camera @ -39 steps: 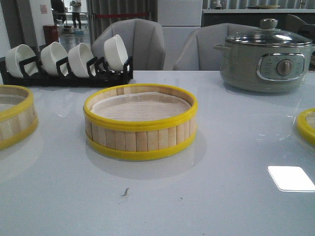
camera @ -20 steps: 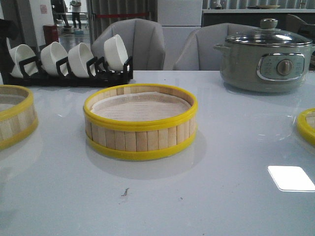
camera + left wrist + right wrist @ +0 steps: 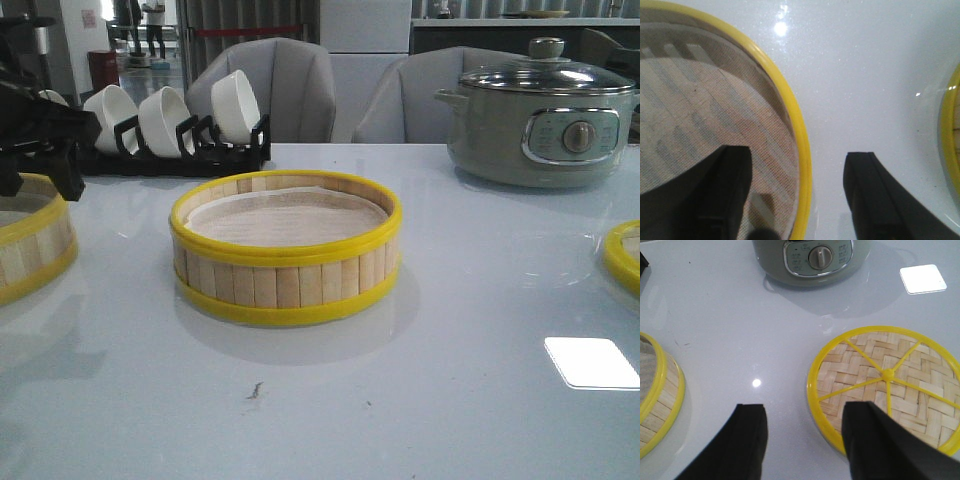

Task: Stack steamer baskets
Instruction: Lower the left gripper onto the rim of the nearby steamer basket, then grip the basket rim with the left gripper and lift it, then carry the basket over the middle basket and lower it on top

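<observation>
One steamer basket with a cloth liner stands at the table's middle. A second steamer basket sits at the left edge, and in the left wrist view its liner and yellow rim fill the left half of the picture. My left gripper hangs open over that rim, one finger above the liner and one finger outside; it shows in the front view as the left gripper. The woven lid lies at the right. My right gripper is open high above the table, holding nothing.
A grey-green electric pot with a glass lid stands at the back right. A black rack of white bowls lines the back left. Grey chairs stand behind the table. The lid's edge peeks in at the front view's right edge.
My left arm has come into the front view from the left and now hovers over the left basket, hiding the leftmost bowl. The baskets have not moved.
</observation>
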You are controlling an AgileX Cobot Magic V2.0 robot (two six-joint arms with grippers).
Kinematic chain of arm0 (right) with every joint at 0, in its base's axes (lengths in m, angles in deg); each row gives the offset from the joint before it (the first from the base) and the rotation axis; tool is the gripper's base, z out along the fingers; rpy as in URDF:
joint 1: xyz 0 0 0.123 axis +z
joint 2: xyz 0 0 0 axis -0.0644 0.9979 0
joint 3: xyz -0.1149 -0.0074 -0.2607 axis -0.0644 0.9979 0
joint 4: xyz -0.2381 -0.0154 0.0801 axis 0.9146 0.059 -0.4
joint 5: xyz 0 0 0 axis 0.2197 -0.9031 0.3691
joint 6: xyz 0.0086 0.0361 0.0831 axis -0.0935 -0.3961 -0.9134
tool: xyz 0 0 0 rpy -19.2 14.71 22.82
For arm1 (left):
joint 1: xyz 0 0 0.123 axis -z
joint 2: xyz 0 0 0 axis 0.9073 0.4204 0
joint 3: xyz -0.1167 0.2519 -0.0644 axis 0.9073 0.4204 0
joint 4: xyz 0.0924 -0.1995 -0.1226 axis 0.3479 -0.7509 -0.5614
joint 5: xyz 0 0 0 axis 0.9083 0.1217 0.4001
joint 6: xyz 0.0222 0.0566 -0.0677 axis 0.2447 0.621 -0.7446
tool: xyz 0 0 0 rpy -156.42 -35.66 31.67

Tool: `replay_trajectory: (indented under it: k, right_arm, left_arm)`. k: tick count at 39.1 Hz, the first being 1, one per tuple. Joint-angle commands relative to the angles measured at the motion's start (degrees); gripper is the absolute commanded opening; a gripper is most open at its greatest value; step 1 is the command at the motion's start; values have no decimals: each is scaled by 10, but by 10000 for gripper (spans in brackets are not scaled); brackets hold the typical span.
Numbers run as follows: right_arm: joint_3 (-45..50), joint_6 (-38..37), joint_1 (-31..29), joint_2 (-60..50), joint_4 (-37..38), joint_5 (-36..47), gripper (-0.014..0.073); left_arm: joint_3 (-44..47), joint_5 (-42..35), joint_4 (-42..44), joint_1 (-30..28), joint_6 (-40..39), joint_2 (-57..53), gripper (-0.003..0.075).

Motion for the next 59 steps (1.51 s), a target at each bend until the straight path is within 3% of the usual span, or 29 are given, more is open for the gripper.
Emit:
replay_trajectory:
  k: [1,17,21,26,27,33,42,59]
  right_arm:
    - [-17,0,-1,-4,-1,46,456]
    - [-17,0,-1,-4,-1,46,456]
    - [-17,0,-1,-4,-1,46,456]
    - [-17,0,-1,-4,-2,46,456]
    - [-17,0,-1,-4,-2,46,456]
    - [-17,0,-1,-4,-2,46,456]
    - [-17,0,-1,-4,-2,46,456]
    - [-17,0,-1,-4,-2,46,456]
  left_arm:
    - [-20,-26,-3,3,-1,-12,454]
    - [-20,-26,-3,3,-1,13,431]
    - [-20,-26,-3,3,-1,13,326]
    - [-20,-26,-3,3,-1,13,90]
    - [-20,-26,-3,3,-1,13,78]
    - [-32,-12,-3,3,-1,10,86]
    - [-123,76,-3,45,-1,-2,86]
    - [-255,114,-3,259,10,-3,85]
